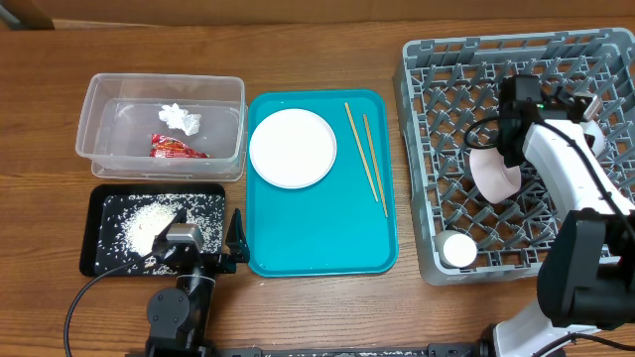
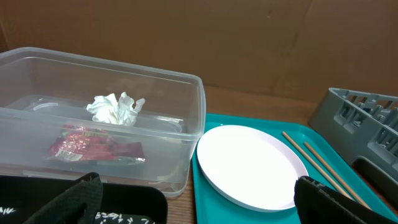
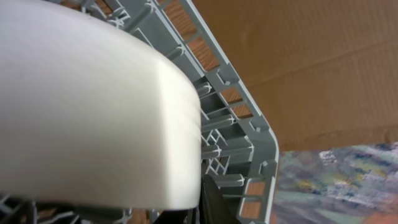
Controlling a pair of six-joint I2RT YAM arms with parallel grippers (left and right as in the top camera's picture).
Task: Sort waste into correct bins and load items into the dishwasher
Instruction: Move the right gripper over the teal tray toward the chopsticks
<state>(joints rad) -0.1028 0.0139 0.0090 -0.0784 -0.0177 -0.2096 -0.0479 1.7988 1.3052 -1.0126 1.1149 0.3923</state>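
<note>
The clear tub (image 1: 99, 149) at the back left holds the white tissue wad (image 1: 181, 118) and the red wrapper (image 1: 174, 148); both also show in the left wrist view, the tissue wad (image 2: 115, 109) and the wrapper (image 2: 93, 144). The black tray (image 1: 99, 260) holds loose rice (image 1: 149, 228). My left gripper (image 1: 210, 236) is open and empty at that tray's right end (image 2: 199, 211). The large plate (image 1: 292, 148) and two chopsticks (image 1: 367, 157) lie on the teal tray. My right gripper (image 1: 506, 149) is shut on a white bowl (image 1: 493, 171), tilted on edge in the grey dish rack (image 1: 422, 119); the bowl (image 3: 93, 112) fills the left half of the right wrist view. A small cup (image 1: 459, 250) stands in the rack's front left corner.
The teal tray (image 1: 317, 238) lies between the bins and the rack. The plate (image 2: 249, 165) and the chopsticks (image 2: 320, 165) show in the left wrist view, with the rack's corner (image 2: 364, 118) at the right. A brown cardboard wall stands behind the table.
</note>
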